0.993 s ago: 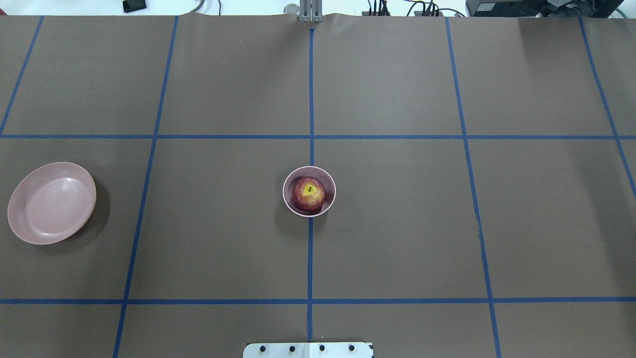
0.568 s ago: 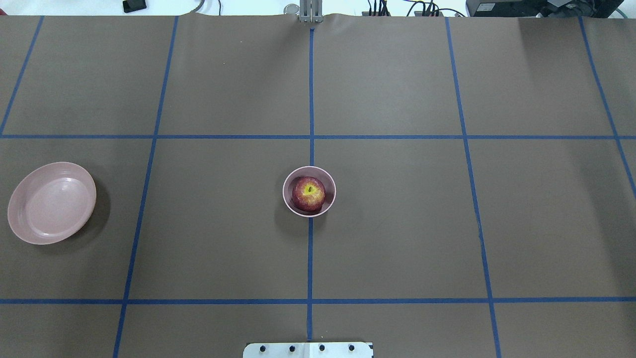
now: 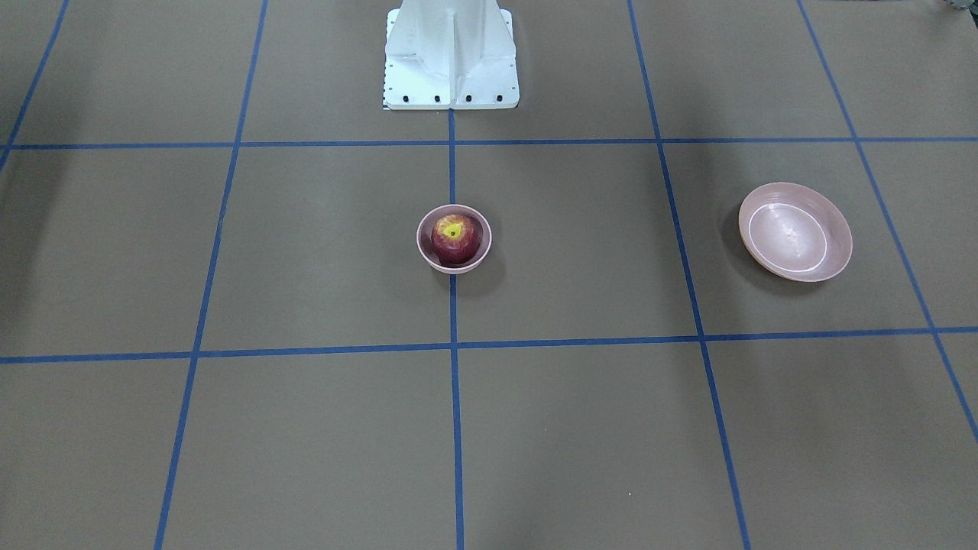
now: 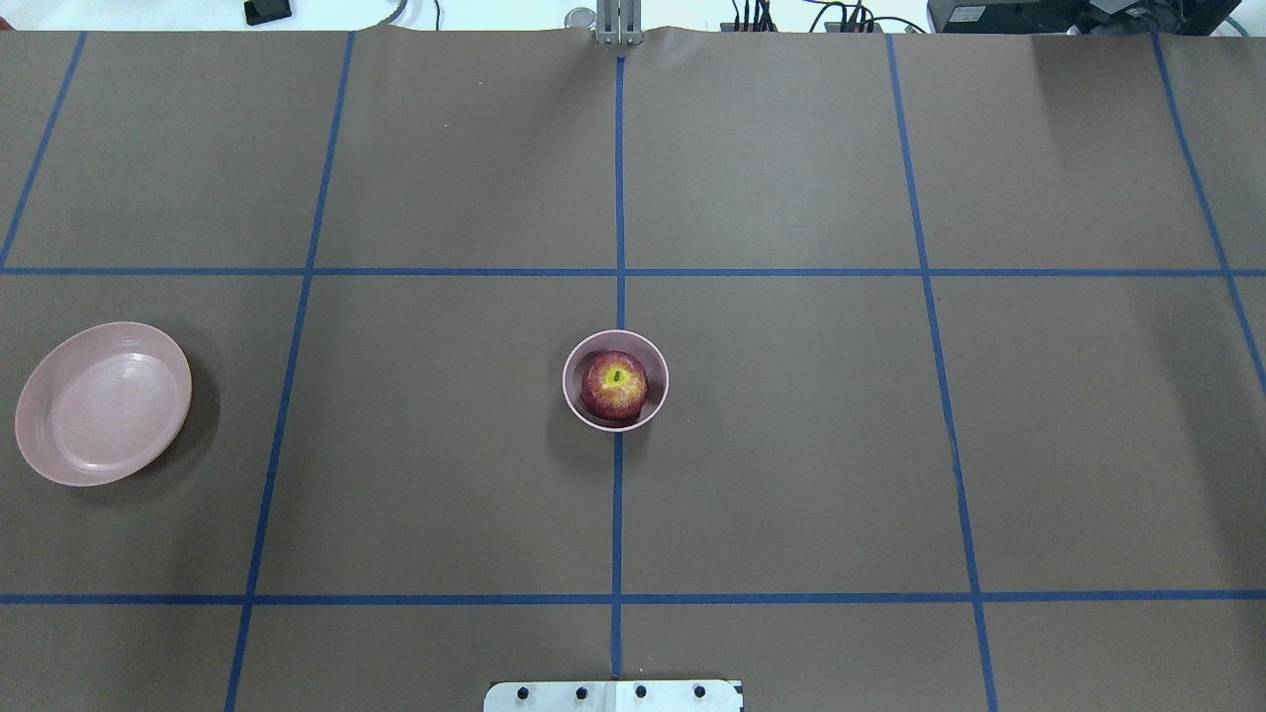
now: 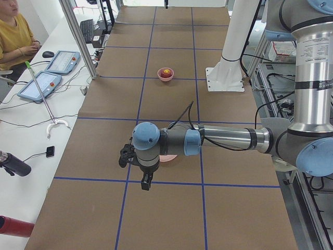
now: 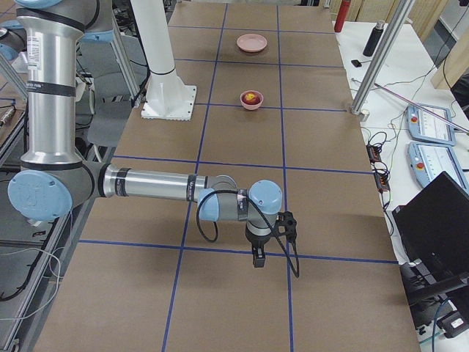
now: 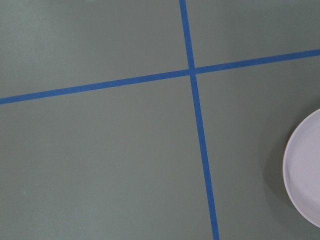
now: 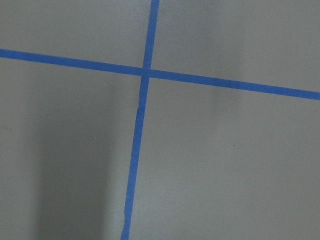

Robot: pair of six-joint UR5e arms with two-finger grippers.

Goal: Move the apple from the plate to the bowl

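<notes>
The dark red apple (image 4: 614, 384) with a yellow-green top sits inside the small deep pink bowl (image 4: 571, 398) at the table's middle; both also show in the front view, apple (image 3: 455, 237) in bowl (image 3: 422, 249). The wide pink plate (image 4: 99, 405) lies empty at the left side, and its edge shows in the left wrist view (image 7: 306, 172). My left gripper (image 5: 147, 182) hangs beside the plate and points down at the table. My right gripper (image 6: 258, 257) hangs over the table's other end. Both show only in the side views, so I cannot tell if they are open or shut.
The white robot base (image 3: 451, 61) stands at the table's near edge. Blue tape lines (image 4: 618, 494) divide the brown table cover. An operator (image 5: 13, 31) sits by control tablets (image 5: 41, 83) along the far edge. Bottles (image 6: 341, 15) stand at a far corner.
</notes>
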